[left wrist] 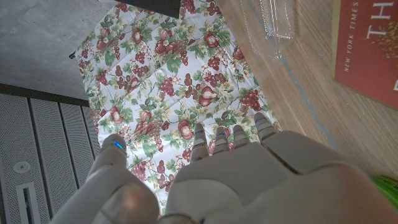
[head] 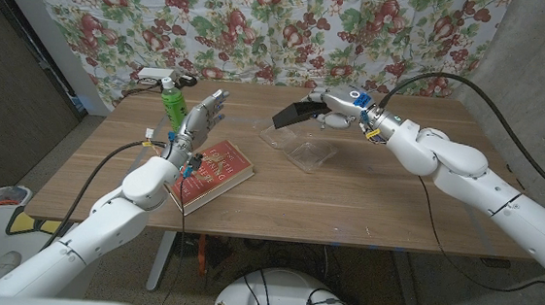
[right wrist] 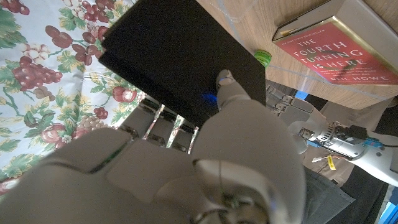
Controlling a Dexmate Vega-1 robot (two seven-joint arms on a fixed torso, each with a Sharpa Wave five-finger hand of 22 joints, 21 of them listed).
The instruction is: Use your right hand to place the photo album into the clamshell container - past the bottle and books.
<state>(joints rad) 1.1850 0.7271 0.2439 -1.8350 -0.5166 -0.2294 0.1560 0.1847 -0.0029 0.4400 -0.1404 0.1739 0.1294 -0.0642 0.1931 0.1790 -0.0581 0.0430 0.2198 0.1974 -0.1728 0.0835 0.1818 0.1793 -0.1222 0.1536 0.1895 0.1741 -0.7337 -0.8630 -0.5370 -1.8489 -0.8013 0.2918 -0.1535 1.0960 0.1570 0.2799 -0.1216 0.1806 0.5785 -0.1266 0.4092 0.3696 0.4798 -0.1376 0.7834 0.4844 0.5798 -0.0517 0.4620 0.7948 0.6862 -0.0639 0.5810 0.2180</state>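
Black photo album (head: 293, 114) pinched in the right hand (head: 340, 105), thumb on one flat face and fingers under the other, tilted with its far end dipping toward the desk (head: 365, 209). Held in the air just beyond the fingertips, over the nearer part of the clear clamshell container (head: 299, 145), not yet resting in it. Container lying open on the desk directly below and slightly nearer the robot than the right hand, nothing visible inside either half. Red book (head: 215, 170) lying flat well off to that hand's left side, just beside the left hand (head: 200, 120). Left hand raised above the desk with fingers spread and pointing forward, holding nothing, the green bottle (head: 172, 104) standing just behind it. Flowered curtain (head: 263, 25) hanging beyond the desk's far edge. From the right wrist view: album's dark face (right wrist: 180, 59) seen close, thumb (right wrist: 225, 84) pressed on it, plus the book's red cover (right wrist: 339, 53) with readable title lettering and part of the bottle's green body (right wrist: 265, 58), details too small in the head view. From the left wrist view: back of the left hand (left wrist: 249, 180), a corner of the clear container (left wrist: 270, 22) and an edge of the red book (left wrist: 367, 46).
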